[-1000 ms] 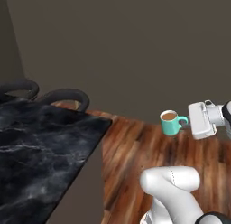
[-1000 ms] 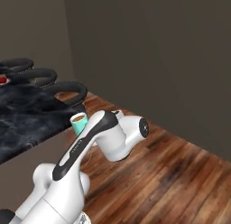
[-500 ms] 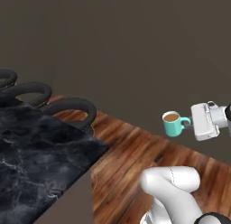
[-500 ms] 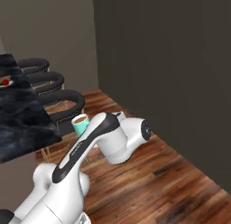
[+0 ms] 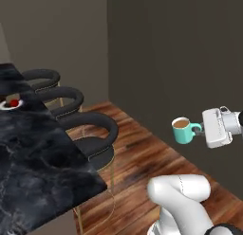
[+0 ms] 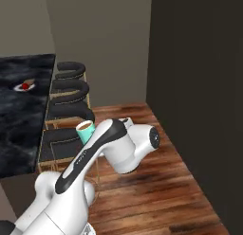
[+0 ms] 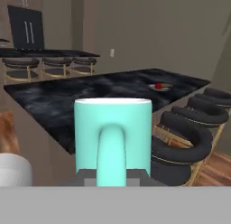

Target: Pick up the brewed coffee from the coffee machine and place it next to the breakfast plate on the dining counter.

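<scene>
The brewed coffee is a teal mug (image 5: 182, 131) with brown liquid inside, held upright in the air over the wooden floor. My gripper (image 5: 200, 130) is shut on its side handle. In the hand view the mug (image 7: 113, 133) stands close in front, handle toward the camera, with the gripper (image 7: 113, 175) clamped at the handle's base. The dining counter (image 5: 33, 158) lies to the left, a black white-veined slab. The breakfast plate (image 5: 10, 104) with a red item sits on it, also seen as the plate (image 7: 160, 86) and the plate (image 6: 24, 86). The coffee machine is out of view.
Three black gold-legged stools (image 5: 90, 130) line the counter's near edge between the mug and the counter top. A dark wall (image 5: 180, 54) rises behind the mug. A second black counter with stools (image 7: 45, 56) stands far back. Open wooden floor (image 6: 156, 191) lies to the right.
The whole picture has shifted as the base moved: counter and stools slid across the views and the plate came into the left base view. The mug stays held in the gripper.
</scene>
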Controlling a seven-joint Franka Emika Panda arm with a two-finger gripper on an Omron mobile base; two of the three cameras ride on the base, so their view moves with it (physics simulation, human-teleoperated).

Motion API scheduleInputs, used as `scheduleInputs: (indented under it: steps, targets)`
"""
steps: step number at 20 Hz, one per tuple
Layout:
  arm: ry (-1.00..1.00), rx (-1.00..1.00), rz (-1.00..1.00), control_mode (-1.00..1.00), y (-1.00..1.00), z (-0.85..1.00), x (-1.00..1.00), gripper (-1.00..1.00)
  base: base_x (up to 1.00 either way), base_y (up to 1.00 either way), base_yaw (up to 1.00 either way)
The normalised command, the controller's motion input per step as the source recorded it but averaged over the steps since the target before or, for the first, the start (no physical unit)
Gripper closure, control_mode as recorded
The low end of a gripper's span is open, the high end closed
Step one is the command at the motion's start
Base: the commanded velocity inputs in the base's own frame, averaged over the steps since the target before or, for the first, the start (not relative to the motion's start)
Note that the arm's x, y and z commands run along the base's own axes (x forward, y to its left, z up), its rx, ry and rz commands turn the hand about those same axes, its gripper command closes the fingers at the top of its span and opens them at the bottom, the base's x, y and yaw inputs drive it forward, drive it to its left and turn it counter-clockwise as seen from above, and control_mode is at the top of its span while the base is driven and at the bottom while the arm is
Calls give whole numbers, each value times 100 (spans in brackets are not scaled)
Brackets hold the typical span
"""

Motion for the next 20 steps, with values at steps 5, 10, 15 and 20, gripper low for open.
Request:
scheduleInputs:
  steps: [5, 10, 15, 20]
  targets:
    - [0, 0, 0, 100, 0, 0, 0, 100, 100, -54, 59]
    - [0, 0, 0, 100, 0, 0, 0, 100, 100, -59, 57]
    - [0, 0, 0, 100, 0, 0, 0, 100, 93, -75, 54]
    - [0, 0, 0, 100, 0, 0, 0, 100, 73, -90, 51]
